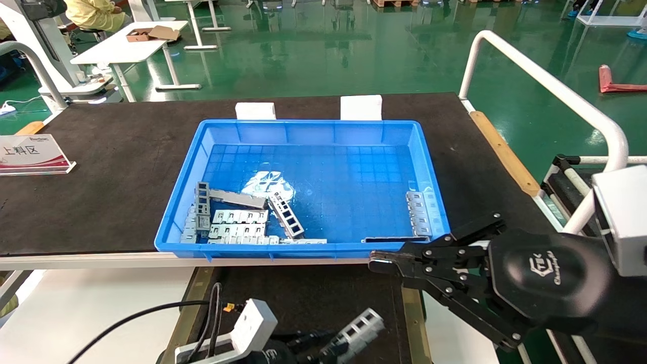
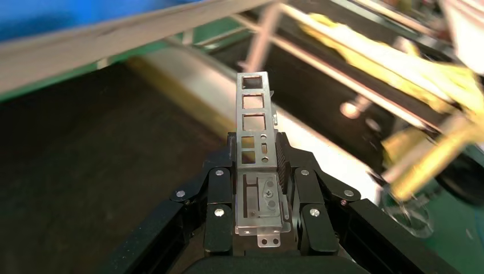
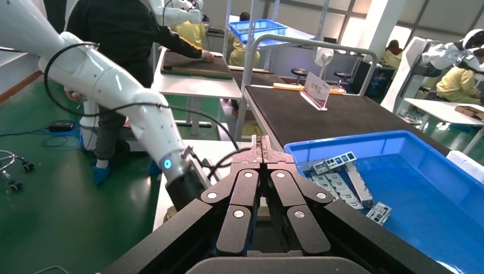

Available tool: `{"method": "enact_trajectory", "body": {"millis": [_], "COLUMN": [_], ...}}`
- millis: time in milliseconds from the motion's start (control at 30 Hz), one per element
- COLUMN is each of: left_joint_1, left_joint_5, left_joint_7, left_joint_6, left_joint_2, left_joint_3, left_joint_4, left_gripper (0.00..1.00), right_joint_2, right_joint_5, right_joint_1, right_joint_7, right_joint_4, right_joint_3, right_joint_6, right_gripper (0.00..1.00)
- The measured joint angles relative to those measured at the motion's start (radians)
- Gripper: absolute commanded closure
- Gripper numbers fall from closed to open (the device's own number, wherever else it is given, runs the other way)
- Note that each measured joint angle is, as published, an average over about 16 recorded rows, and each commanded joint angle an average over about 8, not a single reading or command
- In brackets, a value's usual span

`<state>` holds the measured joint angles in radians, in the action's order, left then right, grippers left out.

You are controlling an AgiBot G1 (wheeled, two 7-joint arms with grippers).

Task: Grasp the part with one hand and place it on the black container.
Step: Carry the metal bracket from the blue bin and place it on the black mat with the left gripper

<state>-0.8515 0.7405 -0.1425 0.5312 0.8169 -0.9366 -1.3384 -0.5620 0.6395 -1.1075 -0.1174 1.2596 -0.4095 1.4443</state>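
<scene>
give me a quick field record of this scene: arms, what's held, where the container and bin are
left gripper: low at the near edge of the head view, shut on the part
held part: small silver-grey ladder-like metal strip, windowed end sticking out past the fingers
black container: flat matte-black tray with tan side strips, below the held part, nothing lying on it
right gripper: shut, empty, by the bin's near right corner
blue bin: blue plastic bin on the dark mat
loose parts: grey metal pieces at the bin's near left, some more near right
</scene>
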Motion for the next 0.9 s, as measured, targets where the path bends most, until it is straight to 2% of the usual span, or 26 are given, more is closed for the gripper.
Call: {"method": "enact_trajectory", "body": {"millis": [267, 567, 900], "left_joint_1": [0.078, 0.118, 0.110], "left_joint_5": [0.001, -0.013, -0.045], "left_joint_7": [-0.032, -0.061, -0.082], "left_joint_6": [-0.253, -0.508, -0.695], "left_joint_2": [0.082, 0.208, 0.340], "left_joint_3": [-0.010, -0.025, -0.045], "left_joint_4": [0.012, 0.041, 0.103], "left_gripper": [1.00, 1.00, 1.00], "right_joint_2": [0.000, 0.000, 0.000], "right_joint_5": [0.000, 0.000, 0.000], "right_joint_1": [0.000, 0.000, 0.000], "right_joint_7": [0.000, 0.000, 0.000], "right_joint_4": [0.000, 0.000, 0.000], "right_joint_3": [0.000, 0.000, 0.000], "right_joint_6": [0.000, 0.000, 0.000], "right_gripper": [1.00, 1.00, 1.00]}}
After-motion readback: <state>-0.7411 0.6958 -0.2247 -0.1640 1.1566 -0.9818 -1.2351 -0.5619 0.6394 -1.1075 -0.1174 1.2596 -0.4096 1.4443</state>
